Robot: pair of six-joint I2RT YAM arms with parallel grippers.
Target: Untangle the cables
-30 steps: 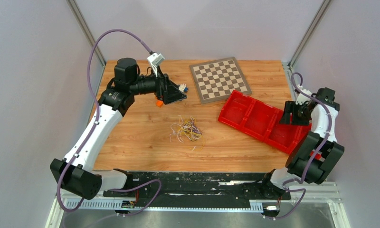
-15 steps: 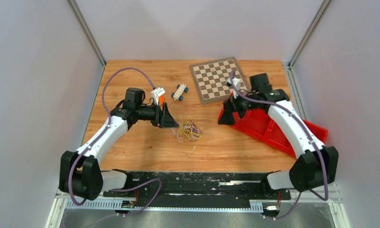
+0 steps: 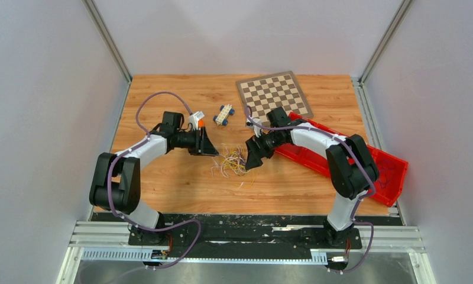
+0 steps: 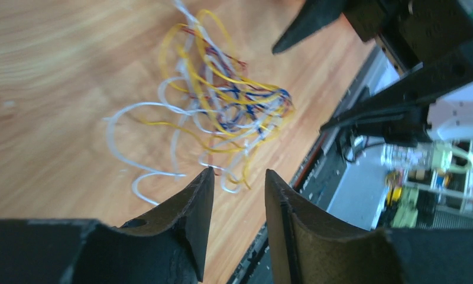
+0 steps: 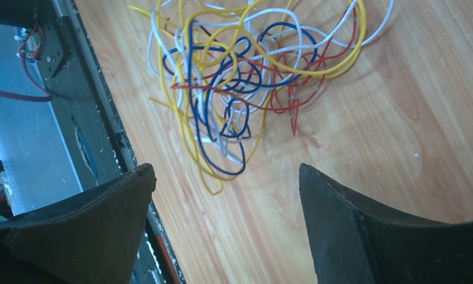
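Wood-grain tabletop [image 3: 163, 183] fills my overhead view, with grey walls around it. Both arms reach low toward the middle, elbows out, facing each other. Between them lie the cables [image 3: 234, 163], a loose knot of hair-thin yellow, white, red and blue wires flat on the wood. My left gripper [image 4: 237, 174] sits just beside the tangle, its black jaws a narrow gap apart with nothing between them. My right gripper [image 5: 225, 171] hovers at the opposite edge, jaws wide and empty. Behind are a small toy car [image 3: 224, 113], a chessboard [image 3: 274, 99] and a red compartment tray [image 3: 394, 168], partly under the right arm.
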